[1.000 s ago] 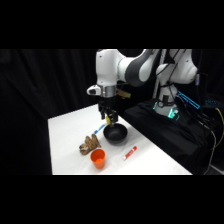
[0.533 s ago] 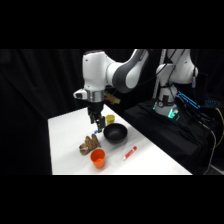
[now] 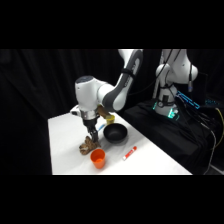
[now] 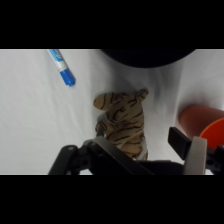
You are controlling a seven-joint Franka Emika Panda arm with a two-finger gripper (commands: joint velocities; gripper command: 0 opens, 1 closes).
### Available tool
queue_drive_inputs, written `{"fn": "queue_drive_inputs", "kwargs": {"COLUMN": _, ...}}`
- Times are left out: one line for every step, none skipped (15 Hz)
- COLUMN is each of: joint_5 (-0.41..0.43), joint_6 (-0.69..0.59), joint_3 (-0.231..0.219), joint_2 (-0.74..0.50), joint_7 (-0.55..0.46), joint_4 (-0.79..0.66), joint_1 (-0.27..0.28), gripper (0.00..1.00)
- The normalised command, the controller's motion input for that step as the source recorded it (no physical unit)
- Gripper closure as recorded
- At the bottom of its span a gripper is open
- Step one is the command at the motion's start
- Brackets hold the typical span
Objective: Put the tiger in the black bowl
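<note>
Two things worry me: my tool (image 4: 150, 150), fingers spread over the tiger (image 4: 122, 122), could bump the orange cup (image 4: 202, 122) or pinch only fur.

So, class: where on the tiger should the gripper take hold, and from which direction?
Probably across the tiger's striped body, coming straight down from above. It lies flat on the white table, the body its widest part; the orange cup crowds one side.
</note>
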Motion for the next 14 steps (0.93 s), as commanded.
{"fn": "queue_drive_inputs", "kwargs": {"joint_5": -0.012, "joint_6": 0.21, "joint_3": -0.036, "joint_2": 0.32, "joint_7": 0.26, "joint_4": 0.26, "joint_1": 0.093, "gripper": 0.0}}
{"fn": "queue_drive_inputs", "kwargs": {"joint_5": -0.02, "joint_6": 0.2, "joint_3": -0.065, "joint_2": 0.32, "joint_7": 0.26, "joint_4": 0.27, "joint_1": 0.104, "gripper": 0.0}}
{"fn": "queue_drive_inputs", "kwargs": {"joint_5": -0.003, "joint_6": 0.15, "joint_3": -0.07, "joint_2": 0.31, "joint_7": 0.23, "joint_4": 0.27, "joint_1": 0.092, "gripper": 0.0}}
{"fn": "queue_drive_inputs", "kwargs": {"joint_5": -0.014, "joint_6": 0.14, "joint_3": -0.093, "joint_2": 0.28, "joint_7": 0.22, "joint_4": 0.26, "joint_1": 0.103, "gripper": 0.0}}
{"fn": "queue_drive_inputs", "kwargs": {"joint_5": -0.042, "joint_6": 0.15, "joint_3": -0.13, "joint_2": 0.28, "joint_7": 0.22, "joint_4": 0.26, "joint_1": 0.122, "gripper": 0.0}}
{"fn": "queue_drive_inputs", "kwargs": {"joint_5": -0.048, "joint_6": 0.14, "joint_3": -0.143, "joint_2": 0.28, "joint_7": 0.2, "joint_4": 0.27, "joint_1": 0.12, "gripper": 0.0}}
{"fn": "queue_drive_inputs", "kwargs": {"joint_5": -0.054, "joint_6": 0.12, "joint_3": -0.148, "joint_2": 0.28, "joint_7": 0.19, "joint_4": 0.27, "joint_1": 0.114, "gripper": 0.0}}
{"fn": "queue_drive_inputs", "kwargs": {"joint_5": -0.073, "joint_6": 0.12, "joint_3": -0.154, "joint_2": 0.26, "joint_7": 0.19, "joint_4": 0.26, "joint_1": 0.122, "gripper": 0.0}}
{"fn": "queue_drive_inputs", "kwargs": {"joint_5": -0.072, "joint_6": 0.12, "joint_3": -0.145, "joint_2": 0.25, "joint_7": 0.19, "joint_4": 0.24, "joint_1": 0.121, "gripper": 0.0}}
{"fn": "queue_drive_inputs", "kwargs": {"joint_5": -0.068, "joint_6": 0.11, "joint_3": -0.134, "joint_2": 0.24, "joint_7": 0.18, "joint_4": 0.24, "joint_1": 0.115, "gripper": 0.0}}
{"fn": "queue_drive_inputs", "kwargs": {"joint_5": -0.061, "joint_6": 0.09, "joint_3": -0.123, "joint_2": 0.23, "joint_7": 0.17, "joint_4": 0.25, "joint_1": 0.106, "gripper": 0.0}}
{"fn": "queue_drive_inputs", "kwargs": {"joint_5": -0.049, "joint_6": 0.07, "joint_3": -0.11, "joint_2": 0.21, "joint_7": 0.16, "joint_4": 0.25, "joint_1": 0.093, "gripper": 0.0}}
{"fn": "queue_drive_inputs", "kwargs": {"joint_5": -0.039, "joint_6": 0.05, "joint_3": -0.097, "joint_2": 0.2, "joint_7": 0.15, "joint_4": 0.25, "joint_1": 0.081, "gripper": 0.0}}
{"fn": "queue_drive_inputs", "kwargs": {"joint_5": -0.032, "joint_6": 0.05, "joint_3": -0.087, "joint_2": 0.19, "joint_7": 0.13, "joint_4": 0.26, "joint_1": 0.073, "gripper": 0.25}}
